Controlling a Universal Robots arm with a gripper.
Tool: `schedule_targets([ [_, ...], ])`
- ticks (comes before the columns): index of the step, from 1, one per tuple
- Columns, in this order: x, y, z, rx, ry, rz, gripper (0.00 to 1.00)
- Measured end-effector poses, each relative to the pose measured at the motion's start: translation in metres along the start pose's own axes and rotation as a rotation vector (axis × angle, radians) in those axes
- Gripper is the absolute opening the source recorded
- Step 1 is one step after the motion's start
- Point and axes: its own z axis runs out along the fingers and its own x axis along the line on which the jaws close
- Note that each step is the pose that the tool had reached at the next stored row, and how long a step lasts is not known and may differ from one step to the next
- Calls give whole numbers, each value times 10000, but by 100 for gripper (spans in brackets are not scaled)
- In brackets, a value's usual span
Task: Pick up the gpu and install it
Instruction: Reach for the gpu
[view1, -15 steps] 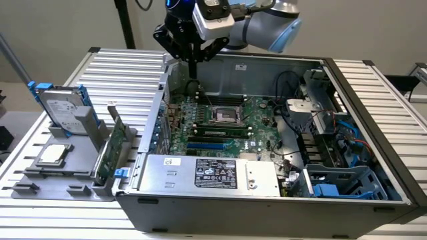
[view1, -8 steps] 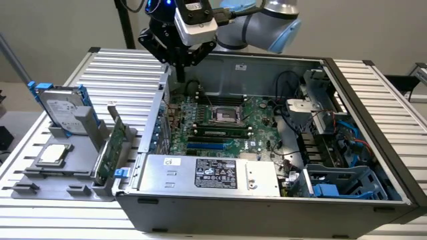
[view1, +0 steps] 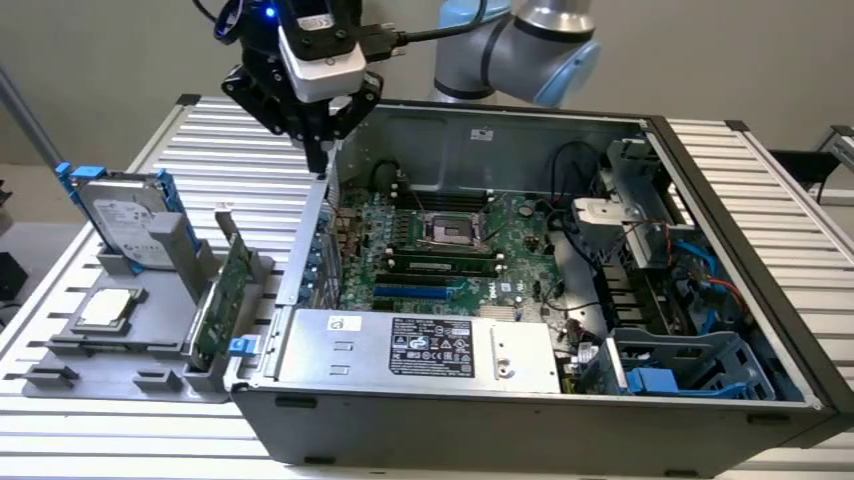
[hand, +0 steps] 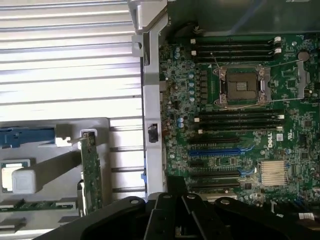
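PC case (view1: 534, 425) nearest; gpu (view1: 235, 295) stands on edge in gray holder (view1: 134, 378) beside it, long axis running away, bracket at far end. Gripper (view1: 320, 165) closed, holding nothing, above the PC case edge.

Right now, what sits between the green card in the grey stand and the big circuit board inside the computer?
A strip of slatted table and the case's silver wall separate the gpu from the motherboard, as the wrist view shows.

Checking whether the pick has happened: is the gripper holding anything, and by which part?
Nothing is held. The gripper is shut and empty over the computer case wall; the gpu stands in its gray holder.
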Motion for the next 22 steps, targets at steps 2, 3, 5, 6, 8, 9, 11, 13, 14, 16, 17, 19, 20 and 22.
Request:
schedule_targets([
  [2, 94, -17, 15, 1, 0, 1, 11],
  [3, 138, -25, 24, 1, 1, 0, 11],
  [5, 229, -41, 43, 0, 0, 1, 11],
  [6, 274, -49, 52, 0, 0, 1, 11],
  [8, 363, -64, 70, 2, 1, 0, 11],
  [9, 409, -72, 80, 1, 0, 0, 11],
  [11, 499, -87, 99, 2, 0, 1, 11],
  [13, 590, -103, 118, 2, 1, 0, 11],
  [14, 634, -111, 127, 2, 1, -1, 11],
  [16, 724, -126, 146, 2, 0, 1, 11],
  [17, 769, -133, 156, 2, 0, 1, 11],
  [19, 861, -150, 175, 2, 0, 0, 11],
  [20, 906, -158, 184, 3, 0, 0, 11],
  [22, 997, -174, 204, 3, 0, 1, 11],
])
